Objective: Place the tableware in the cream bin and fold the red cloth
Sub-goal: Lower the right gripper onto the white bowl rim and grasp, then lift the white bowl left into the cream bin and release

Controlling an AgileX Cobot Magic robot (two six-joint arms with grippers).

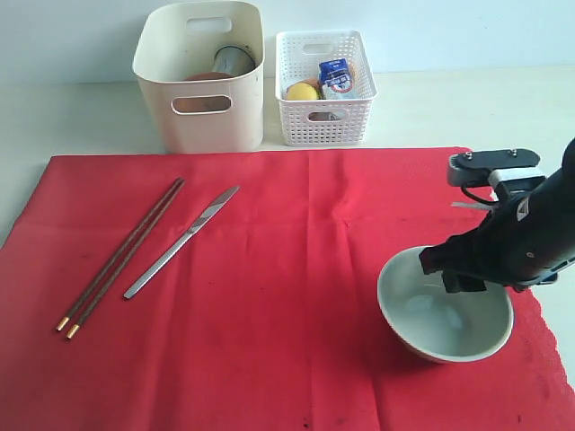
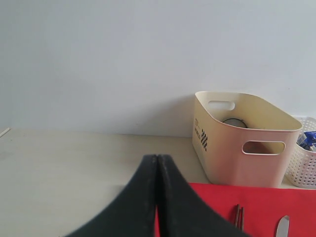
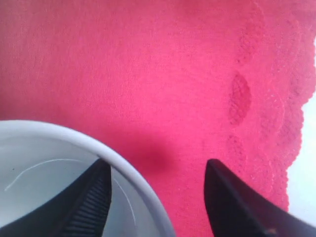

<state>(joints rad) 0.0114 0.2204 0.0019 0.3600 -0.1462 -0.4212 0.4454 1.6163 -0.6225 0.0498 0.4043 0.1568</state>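
Note:
The pale green-white bowl (image 1: 445,319) (image 3: 74,138) sits on the right part of the red cloth (image 1: 287,296) (image 3: 173,74). My right gripper (image 1: 449,269) (image 3: 157,165) is open and straddles its rim, one finger inside and one outside over the cloth. Chopsticks (image 1: 121,256) (image 2: 239,217) and a silver knife (image 1: 180,242) (image 2: 282,227) lie on the cloth's left half. The cream bin (image 1: 202,108) (image 2: 244,158) at the back holds the steel cup (image 1: 235,61) (image 2: 232,121) and a brown plate (image 1: 207,77). My left gripper (image 2: 157,158) is shut and empty, out of the exterior view.
A white lattice basket (image 1: 323,117) (image 2: 303,168) with a lemon (image 1: 302,91) and a blue carton (image 1: 337,76) stands right of the cream bin. The cloth's scalloped edge (image 3: 291,148) lies just beyond the right gripper. A pale wall rises behind the table.

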